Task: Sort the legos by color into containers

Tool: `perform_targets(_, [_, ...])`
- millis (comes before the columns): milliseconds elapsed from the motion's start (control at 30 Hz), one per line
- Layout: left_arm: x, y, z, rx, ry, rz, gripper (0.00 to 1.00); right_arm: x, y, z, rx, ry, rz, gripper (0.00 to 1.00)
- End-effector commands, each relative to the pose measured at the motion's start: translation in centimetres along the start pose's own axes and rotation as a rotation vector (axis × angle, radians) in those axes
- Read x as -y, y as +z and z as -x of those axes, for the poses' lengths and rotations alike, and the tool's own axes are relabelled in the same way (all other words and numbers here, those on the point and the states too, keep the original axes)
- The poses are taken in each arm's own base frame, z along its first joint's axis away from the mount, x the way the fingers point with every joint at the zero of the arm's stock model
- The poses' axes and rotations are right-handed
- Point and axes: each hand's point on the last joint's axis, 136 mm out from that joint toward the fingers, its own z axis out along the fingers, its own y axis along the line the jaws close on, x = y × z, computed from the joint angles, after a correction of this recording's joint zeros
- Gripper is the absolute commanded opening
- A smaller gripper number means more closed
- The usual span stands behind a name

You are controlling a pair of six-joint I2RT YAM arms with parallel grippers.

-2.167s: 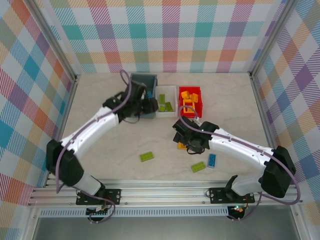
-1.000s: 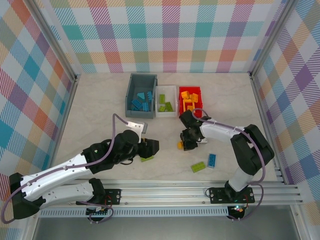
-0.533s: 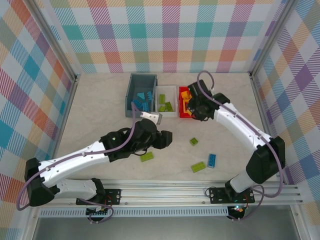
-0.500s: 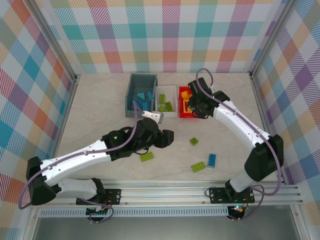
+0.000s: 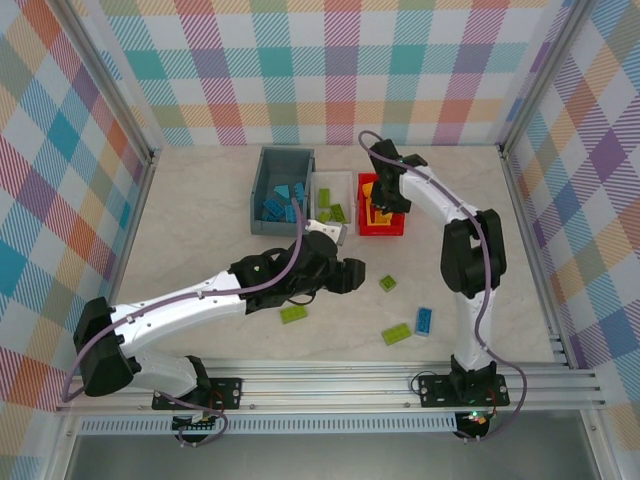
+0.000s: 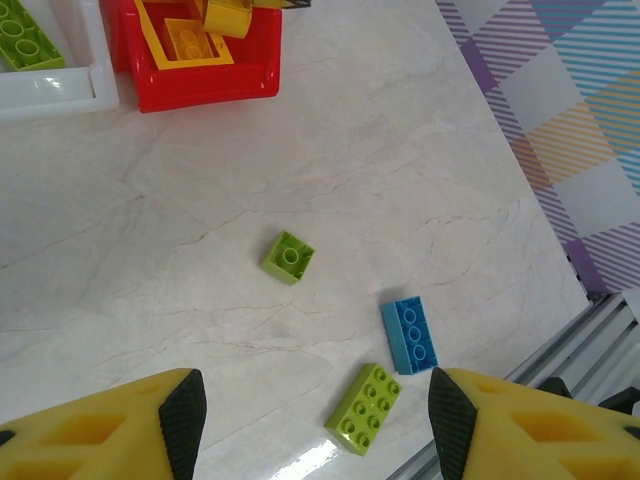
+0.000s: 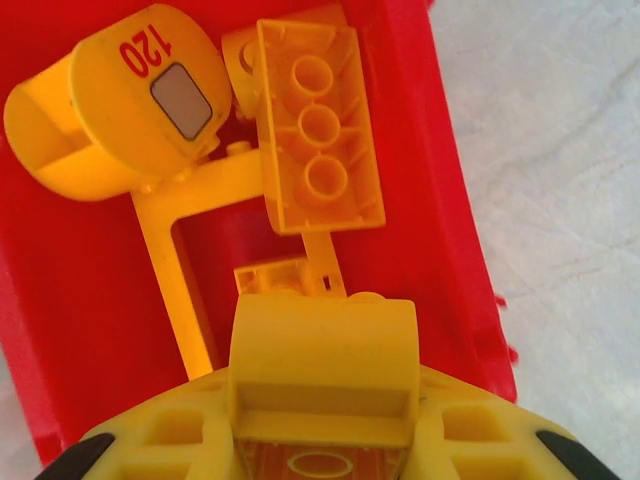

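My right gripper (image 5: 386, 199) hangs over the red container (image 5: 381, 229), shut on an orange lego (image 7: 320, 365). Below it the red container (image 7: 450, 200) holds more orange legos: a long brick (image 7: 318, 150), an open frame (image 7: 185, 250) and a round piece (image 7: 120, 110). My left gripper (image 5: 347, 275) is open above the middle of the table, nothing between its fingers. Loose on the table lie a small lime lego (image 6: 290, 256), a blue lego (image 6: 409, 335) and a lime 2x4 lego (image 6: 362, 408). Another lime lego (image 5: 293, 313) lies under the left arm.
The grey-blue container (image 5: 258, 195) holds blue bricks and the white container (image 5: 333, 229) holds lime ones; both stand left of the red one at the back. A metal rail (image 5: 330, 378) runs along the near table edge. Checked walls enclose the table.
My right gripper has lifted the orange brick from the table and carried it back over the red bin. My left arm has swung from the back left toward the table's middle.
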Motion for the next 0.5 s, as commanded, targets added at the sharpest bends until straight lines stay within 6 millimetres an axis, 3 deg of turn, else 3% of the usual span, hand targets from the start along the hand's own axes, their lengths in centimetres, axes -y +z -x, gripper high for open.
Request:
perform_targets(0, [0.8, -0.5, 0.1, 0.012, -0.01, -0.028, 0.62, -0.7, -0.3, 0.4, -0.023, -0.051, 0.021, 0.28])
perform_targets(167, [0.3, -0.5, -0.4, 0.003, -0.014, -0.018, 0.62, -0.7, 0.5, 0.1, -0.048, -0.035, 0.02, 0.38])
perform_targets(267, [0.3, -0.4, -0.7, -0.007, -0.014, -0.02, 0.63, -0.6, -0.1, 0.1, -0.043, -0.031, 0.025, 0.49])
perform_targets(367, [0.4, -0.2, -0.9, -0.019, -0.011, -0.018, 0.62, -0.5, -1.7, 0.6, -0.016, -0.028, 0.037, 0.58])
perform_targets(467, [0.8, 0.0, -1.2, -0.038, -0.002, -0.018, 0.63, -0.5, -4.6, 1.5, 0.035, -0.021, 0.072, 0.62])
